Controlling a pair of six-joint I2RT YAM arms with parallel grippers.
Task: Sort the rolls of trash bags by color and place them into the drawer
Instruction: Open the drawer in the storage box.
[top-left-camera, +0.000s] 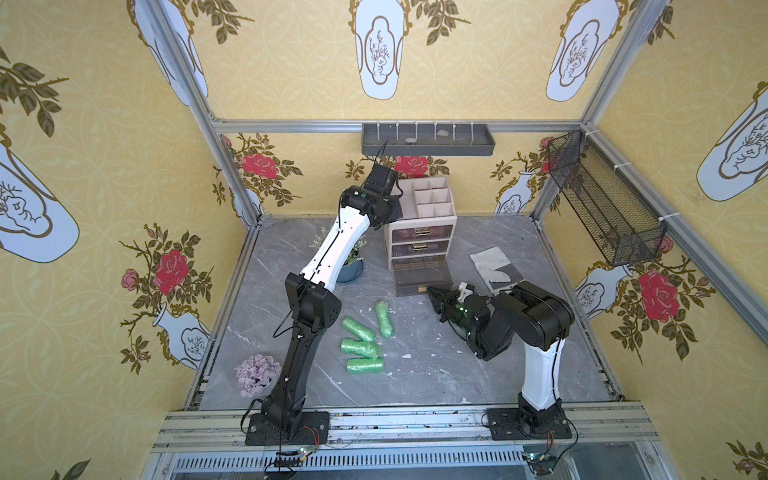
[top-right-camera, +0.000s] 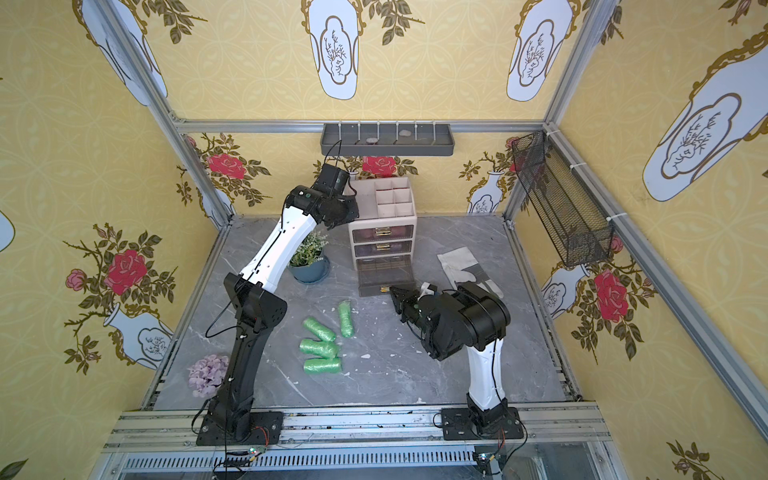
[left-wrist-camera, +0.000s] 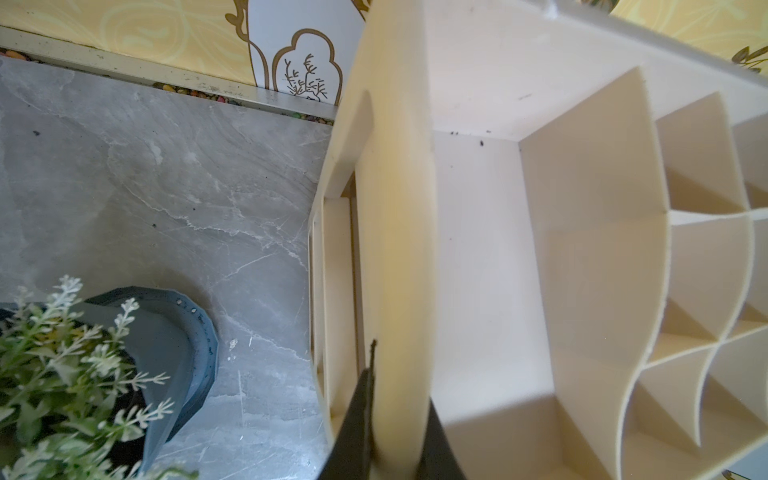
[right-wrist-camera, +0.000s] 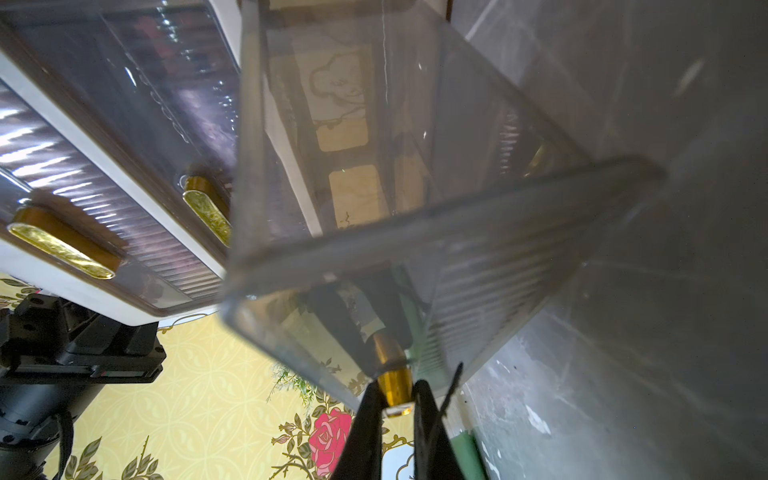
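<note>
right jaws: clenched on the gold handle (right-wrist-camera: 395, 382) of the bottom drawer (top-left-camera: 419, 272), with a black finger (right-wrist-camera: 361, 432) on each side of it.
left jaws: clamped across the cream side wall (left-wrist-camera: 395, 270) of the drawer organiser (top-left-camera: 432, 194) at its top tray, with a finger (left-wrist-camera: 353, 436) on either face.
bottom drawer: smoked clear plastic, standing drawn out toward the front, its floor bare.
upper drawers: both are shut. A pinkish tint shows behind the top front (top-left-camera: 419, 233) and a lilac one behind the middle front (top-left-camera: 419, 249). The contents are too blurred to name.
top tray: small cells beside one long compartment, all with cream floors showing.
green rolls of trash bags: four lie on the surface outside every drawer, in front of the open one and toward the left arm's side. Three are clustered (top-left-camera: 359, 348) and the fourth (top-left-camera: 384, 318) lies just beside them.
nearby: a potted artificial plant (top-left-camera: 351, 272) stands beside the organiser. A work glove (top-left-camera: 494, 266) lies on the other side, and a lilac flower cluster (top-left-camera: 257, 374) sits near the left arm's base.
surface: grey marble-look slab (top-left-camera: 415, 386), scattered with white scraps (top-left-camera: 406, 356).
room: yellow wallpaper with roses and vases on an aluminium frame. A grey wall tray (top-left-camera: 428, 149) on the back wall holds two small pale lumps. A black mesh basket (top-left-camera: 602, 199) hangs on the side wall.
</note>
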